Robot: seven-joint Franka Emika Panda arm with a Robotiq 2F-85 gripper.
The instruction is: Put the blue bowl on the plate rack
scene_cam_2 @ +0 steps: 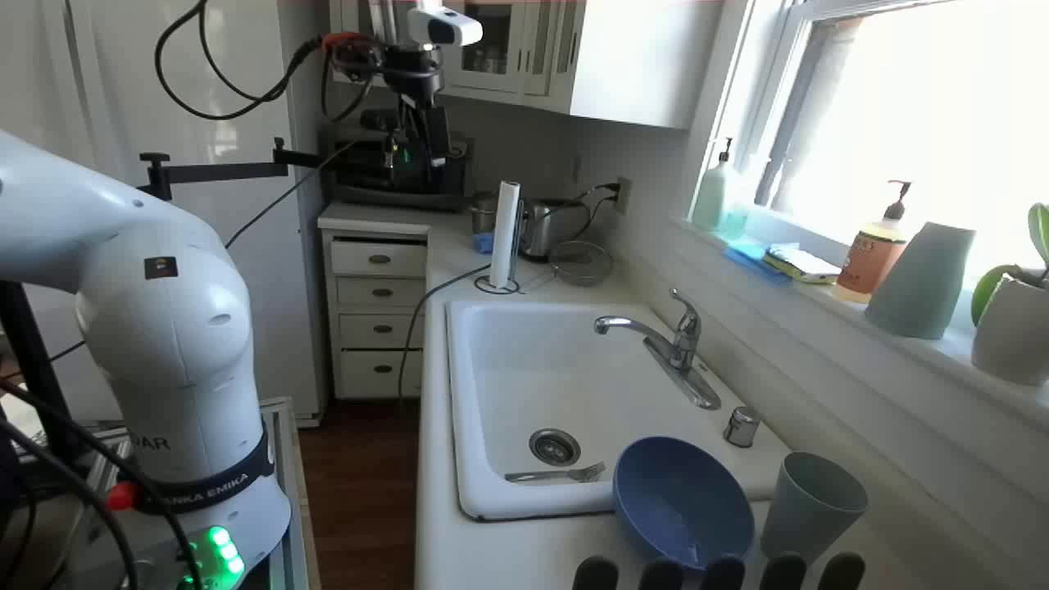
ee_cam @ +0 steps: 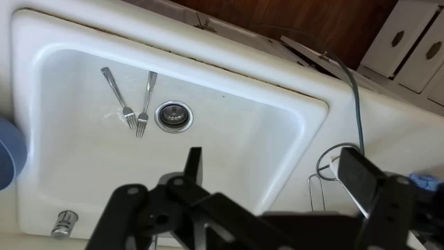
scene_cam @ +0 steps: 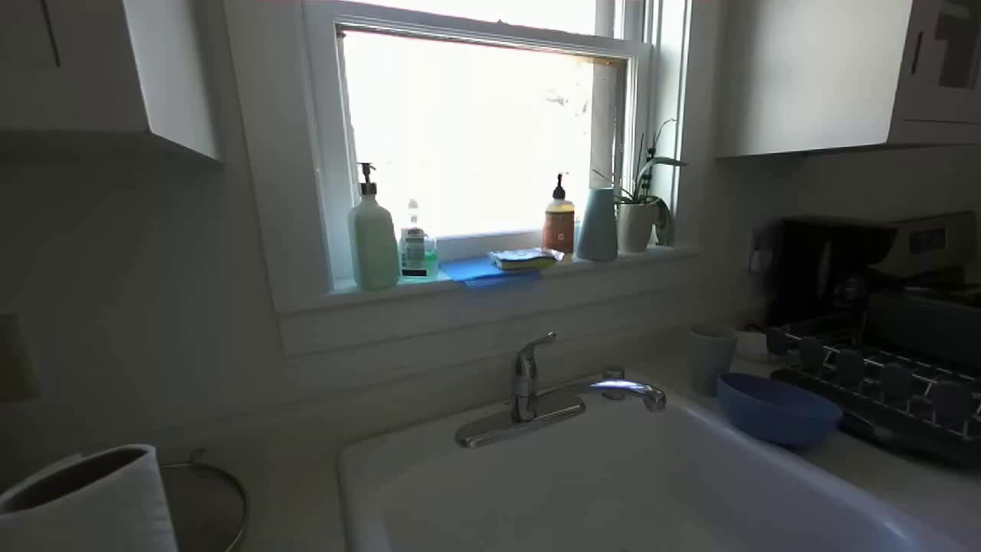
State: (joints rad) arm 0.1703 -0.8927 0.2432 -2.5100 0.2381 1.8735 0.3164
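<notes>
Pincer (ee_cam: pixel 272 161) spread wide and empty, an off-centre descent could knock the bowl (scene_cam_2: pixel 684 500) into the nearby sink (scene_cam_2: pixel 549 377).

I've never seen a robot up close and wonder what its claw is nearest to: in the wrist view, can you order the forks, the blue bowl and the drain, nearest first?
As the wrist view shows it, from the gripper:
1. The drain, up and to the left, in the sink.
2. The two forks, just left of it.
3. The blue bowl, at the picture's left edge.
</notes>
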